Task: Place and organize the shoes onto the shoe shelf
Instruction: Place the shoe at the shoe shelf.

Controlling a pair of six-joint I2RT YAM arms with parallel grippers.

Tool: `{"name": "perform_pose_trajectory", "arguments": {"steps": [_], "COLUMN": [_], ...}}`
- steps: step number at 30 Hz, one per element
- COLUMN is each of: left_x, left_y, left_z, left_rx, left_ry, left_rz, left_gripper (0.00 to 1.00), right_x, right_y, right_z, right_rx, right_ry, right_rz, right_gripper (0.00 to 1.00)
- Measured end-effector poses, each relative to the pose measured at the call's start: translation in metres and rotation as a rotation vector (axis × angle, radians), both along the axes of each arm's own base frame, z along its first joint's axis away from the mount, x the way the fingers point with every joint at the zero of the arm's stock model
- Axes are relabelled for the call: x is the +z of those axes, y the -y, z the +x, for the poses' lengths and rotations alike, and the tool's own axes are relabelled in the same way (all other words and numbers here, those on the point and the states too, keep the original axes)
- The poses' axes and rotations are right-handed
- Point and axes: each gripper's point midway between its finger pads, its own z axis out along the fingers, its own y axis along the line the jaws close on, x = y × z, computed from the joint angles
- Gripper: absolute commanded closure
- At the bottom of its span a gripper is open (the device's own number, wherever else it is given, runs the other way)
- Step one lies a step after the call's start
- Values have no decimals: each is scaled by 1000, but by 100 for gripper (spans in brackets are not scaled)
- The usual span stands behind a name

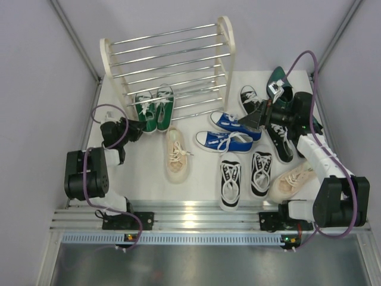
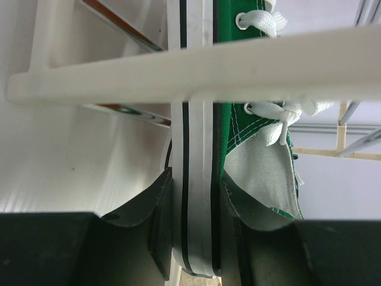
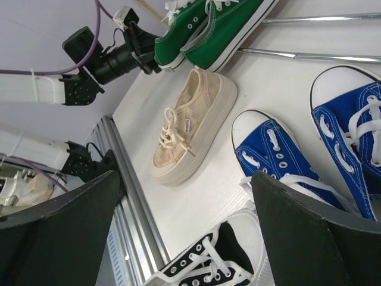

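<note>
Left hand, clamped on the green sneaker, wants to seat it level on the shoe shelf; right hand hangs spread wide.

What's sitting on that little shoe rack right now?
Two green sneakers sit low on the rack, at its left end. The left gripper clamps one by its sole. Whatever lies beneath them is covered.

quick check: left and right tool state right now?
Left tool: closed on the heel end of a green sneaker.
Right tool: open, holding nothing.
</note>
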Motion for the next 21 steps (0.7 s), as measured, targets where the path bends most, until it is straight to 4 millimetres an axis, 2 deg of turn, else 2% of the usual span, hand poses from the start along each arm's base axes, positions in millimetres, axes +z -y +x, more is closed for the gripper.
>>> {"name": "perform_pose_trajectory", "arguments": {"steps": [9,12,16,19,20,21], "left_x": [1,-4,-13,-19,-20,-20], "left_y": [-4,-6,-7,-8,-8,-8], "left_z": [26,32,33,35,36,38], "left_rx": [13,17,24,27,28,28], "left_ry": [25,21,0,-17,-22,-26], "left_rz": [-20,-22,-23,-25,-25,-25], "left_gripper": [100,96,87,73,64,61], "right_x": [-2,-3,-3,-1,-1,-1], "right_y": [0,0,0,1,1,1], "right_z": [-2,-3,-3,-4,-4,-4], "right_rx": [8,11,11,12,13,13], "right_ry": [-6,-3,-3,2,3,4], "right_rz": [-5,-7,-7,-8,-8,-8], "right_gripper": [7,7,7,7,7,7]}}
